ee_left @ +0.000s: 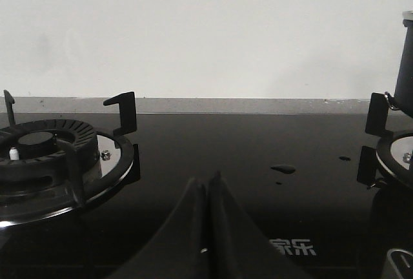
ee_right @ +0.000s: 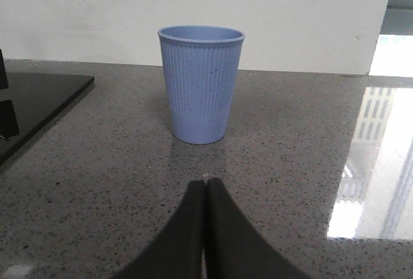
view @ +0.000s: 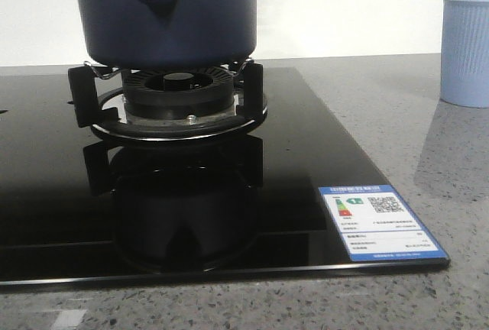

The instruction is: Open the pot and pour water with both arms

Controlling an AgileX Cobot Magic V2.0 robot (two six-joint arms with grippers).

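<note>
Grey speckled counter (ee_right: 290,163), white wall behind. I see my left gripper (ee_left: 208,192) with fingers pressed together, empty, low over the black glass hob (ee_left: 245,156). My right gripper (ee_right: 205,192) likewise closed, facing a pale blue cup (ee_right: 200,85). Pot (view: 164,13) sits on the burner stand (view: 172,101), upper left of the front view.

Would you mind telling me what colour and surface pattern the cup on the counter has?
The cup is pale blue with fine vertical ribs, clearest in the right wrist view.

I count one navy pot (view: 164,13), one pale blue ribbed cup (ee_right: 201,84) just ahead of my right gripper (ee_right: 205,185), two burners (ee_left: 45,153), and one energy label (view: 380,221).
</note>
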